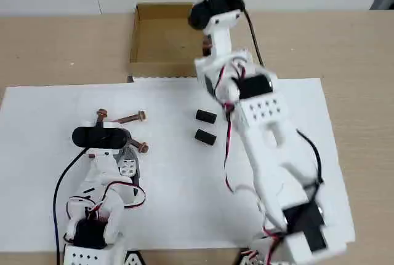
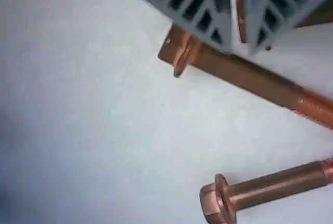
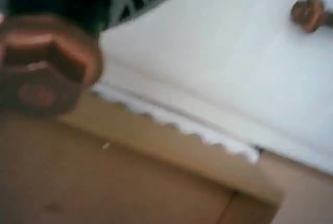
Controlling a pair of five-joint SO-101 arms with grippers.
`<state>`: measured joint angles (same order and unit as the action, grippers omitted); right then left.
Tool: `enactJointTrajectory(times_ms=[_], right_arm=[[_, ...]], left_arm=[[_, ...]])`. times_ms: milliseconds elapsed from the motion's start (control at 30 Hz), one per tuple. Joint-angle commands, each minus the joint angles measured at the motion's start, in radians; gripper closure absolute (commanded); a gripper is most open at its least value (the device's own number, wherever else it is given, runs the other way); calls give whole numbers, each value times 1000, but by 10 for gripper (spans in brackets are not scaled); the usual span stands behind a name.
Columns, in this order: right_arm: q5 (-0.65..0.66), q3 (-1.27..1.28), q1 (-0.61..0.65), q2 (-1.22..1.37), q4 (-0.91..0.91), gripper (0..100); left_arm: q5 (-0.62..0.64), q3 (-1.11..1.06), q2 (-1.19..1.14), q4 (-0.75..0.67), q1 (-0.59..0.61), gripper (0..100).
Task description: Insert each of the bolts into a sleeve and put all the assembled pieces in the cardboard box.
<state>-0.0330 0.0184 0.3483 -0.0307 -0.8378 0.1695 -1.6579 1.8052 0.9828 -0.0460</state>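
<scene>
Bolt (image 3: pixel 41 63) in right hand (image 1: pixel 208 48) over box (image 1: pixel 143 62) edge | sleeves (image 1: pixel 205 117) on open paper (image 1: pixel 172 203)

Bright, even light falls from overhead on the bench (image 1: pixel 357 50), and the white paper (image 1: pixel 172 185) shows no glare. The arms (image 1: pixel 271 148) cast only soft, pale shadows, and the two sleeves (image 1: pixel 206 116) throw small ones. In the left wrist view the paper dims toward one corner, and a loose bolt (image 2: pixel 270 182) carries a thin highlight along its flange. In the right wrist view the held bolt (image 3: pixel 44 63) sits in shade against bright paper.
</scene>
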Motion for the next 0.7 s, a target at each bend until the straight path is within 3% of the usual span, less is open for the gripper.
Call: enactJointTrajectory(times_ms=[0, 200, 367, 667], right_arm=[[12, -221, -35, 120, 31, 995], [14, -414, -42, 343, 122, 995], [94, -499, -19, 504, 203, 995], [135, -572, -8, 628, 282, 994]], left_arm=[[-9, 5, 11, -2, 2, 994], [-5, 5, 11, -2, 3, 994], [-5, 5, 11, -2, 3, 994], [-5, 5, 11, -2, 3, 994]])
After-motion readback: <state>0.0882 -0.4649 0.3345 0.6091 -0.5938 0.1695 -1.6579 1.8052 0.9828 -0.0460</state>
